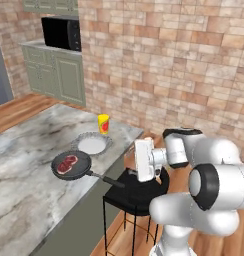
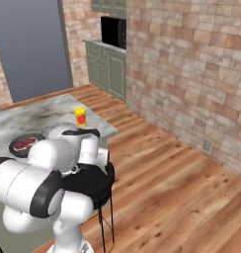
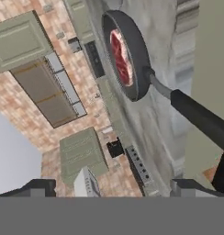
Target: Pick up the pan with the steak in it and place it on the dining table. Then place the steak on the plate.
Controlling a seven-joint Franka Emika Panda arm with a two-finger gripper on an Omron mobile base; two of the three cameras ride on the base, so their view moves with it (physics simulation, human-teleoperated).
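Observation:
The dark pan (image 1: 71, 165) rests on the dining table (image 1: 24, 185) near its right edge, with the red steak (image 1: 68, 161) lying inside. Its black handle (image 1: 108, 180) sticks out past the edge, towards my arm. The plate (image 1: 91, 145) sits on the marble just beyond the pan. My gripper (image 3: 116, 186) is open, fingertips wide apart with nothing between them. It hangs off the table's side, short of the handle's end. In the hand view the pan (image 3: 132, 55) is tilted at the top and its handle (image 3: 196, 117) runs down to the right, beside the right fingertip.
A small yellow cup (image 1: 103, 123) stands behind the plate. A black stool (image 1: 136, 192) stands beside the table under the handle and my hand. A brick wall runs behind, and green cabinets with a microwave (image 1: 61, 33) are at the far left. Wooden floor spreads to the right.

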